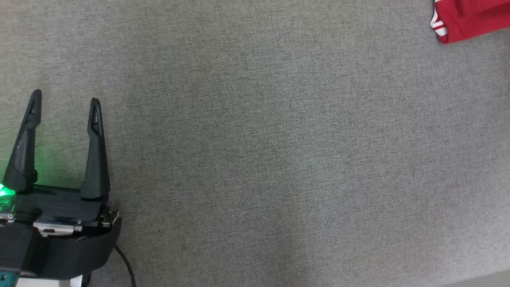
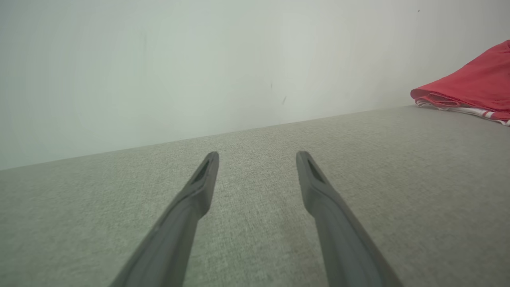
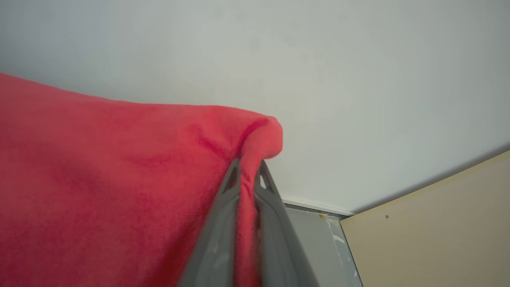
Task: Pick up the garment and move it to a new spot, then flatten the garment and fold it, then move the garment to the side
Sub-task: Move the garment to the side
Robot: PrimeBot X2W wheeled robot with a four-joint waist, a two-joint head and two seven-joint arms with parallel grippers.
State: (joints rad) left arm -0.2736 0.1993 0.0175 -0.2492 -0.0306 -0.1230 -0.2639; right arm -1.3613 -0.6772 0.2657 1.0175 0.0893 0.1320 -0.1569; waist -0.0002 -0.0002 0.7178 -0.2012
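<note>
Right gripper (image 3: pixel 249 164) pinched on soft red garment (image 3: pixel 99 179), left gripper (image 1: pixel 65 95) spread empty over woven grey surface (image 1: pixel 279 159)

Right hand (image 3: pixel 248 169) pinches a fold of red garment (image 3: pixel 119 191).

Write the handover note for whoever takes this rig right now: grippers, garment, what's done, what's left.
Grippers: left gripper open and empty, over the grey woven surface. The right gripper is shut on a fold of the red garment, soft cloth with white-striped trim.
Garment: at the far right of the surface, folded, its lower edge lying on the surface in the left wrist view.
Done: garment folded and grasped.
Left: let go of it at the side.
</note>
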